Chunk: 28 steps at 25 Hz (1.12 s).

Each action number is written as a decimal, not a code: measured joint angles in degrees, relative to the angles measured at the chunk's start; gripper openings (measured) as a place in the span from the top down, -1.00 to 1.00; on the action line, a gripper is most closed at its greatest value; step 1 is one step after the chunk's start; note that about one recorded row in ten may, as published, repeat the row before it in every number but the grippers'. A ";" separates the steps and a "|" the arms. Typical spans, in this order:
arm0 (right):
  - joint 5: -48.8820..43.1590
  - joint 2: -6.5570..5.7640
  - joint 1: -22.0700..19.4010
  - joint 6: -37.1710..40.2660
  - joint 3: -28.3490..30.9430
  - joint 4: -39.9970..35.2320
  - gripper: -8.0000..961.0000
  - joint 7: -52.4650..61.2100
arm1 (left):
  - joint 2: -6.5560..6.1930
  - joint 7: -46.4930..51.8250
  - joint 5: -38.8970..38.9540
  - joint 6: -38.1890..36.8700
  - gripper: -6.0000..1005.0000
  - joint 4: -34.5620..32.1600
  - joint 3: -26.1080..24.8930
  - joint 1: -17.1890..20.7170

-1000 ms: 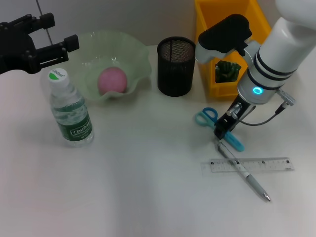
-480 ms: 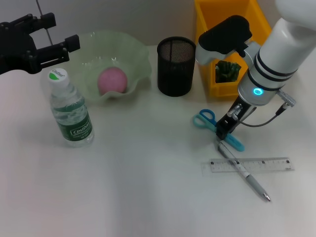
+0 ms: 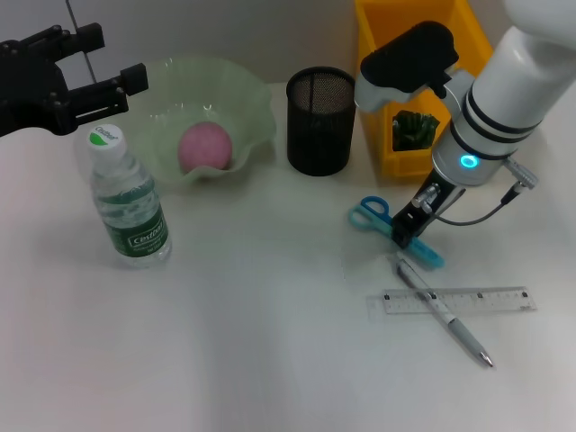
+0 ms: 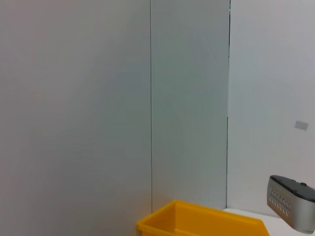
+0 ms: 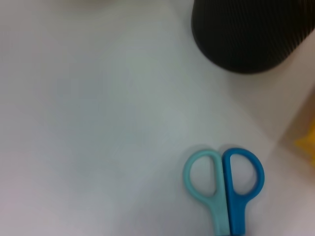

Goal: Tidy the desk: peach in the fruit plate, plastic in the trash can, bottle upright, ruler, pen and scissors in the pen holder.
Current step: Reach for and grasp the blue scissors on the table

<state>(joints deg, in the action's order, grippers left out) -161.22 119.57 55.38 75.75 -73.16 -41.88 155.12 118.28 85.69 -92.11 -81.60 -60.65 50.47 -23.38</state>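
The right pincer [image 3: 412,232] sits low over the scissors [image 3: 389,229], apparently clamped on their middle, though the head view hides the contact itself. The scissors lie on the counter [image 3: 270,315] on a slant, handles toward the pen holder [image 3: 320,120] and tip toward the pen [image 3: 443,312] and ruler [image 3: 452,301]; the head and right wrist views show both handle loops closed side by side, light and dark blue. The left pincer [image 3: 85,76] hangs apart beyond the bottle [image 3: 128,202], which stands beside the plate [image 3: 243,99] holding the peach [image 3: 205,148].
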 joint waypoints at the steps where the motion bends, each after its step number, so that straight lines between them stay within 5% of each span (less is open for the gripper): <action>1: 0.16 0.00 -0.08 0.04 -0.02 -0.38 0.57 -0.03 | 0.04 0.00 0.00 -0.12 -0.60 0.00 -0.06 0.00; 23: 5.01 -0.18 -0.78 -0.30 -4.04 -4.62 0.60 -1.16 | 0.01 0.00 0.22 -0.14 -0.61 0.01 -0.07 -0.09; 28: 4.72 -0.11 -0.90 -1.52 -4.23 -3.54 0.11 -0.75 | 0.02 0.00 0.50 -0.25 -0.61 0.01 0.15 0.07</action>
<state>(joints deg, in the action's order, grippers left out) -156.50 119.46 54.48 74.23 -77.39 -45.41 154.36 118.30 85.69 -91.61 -81.85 -60.64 50.62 -23.30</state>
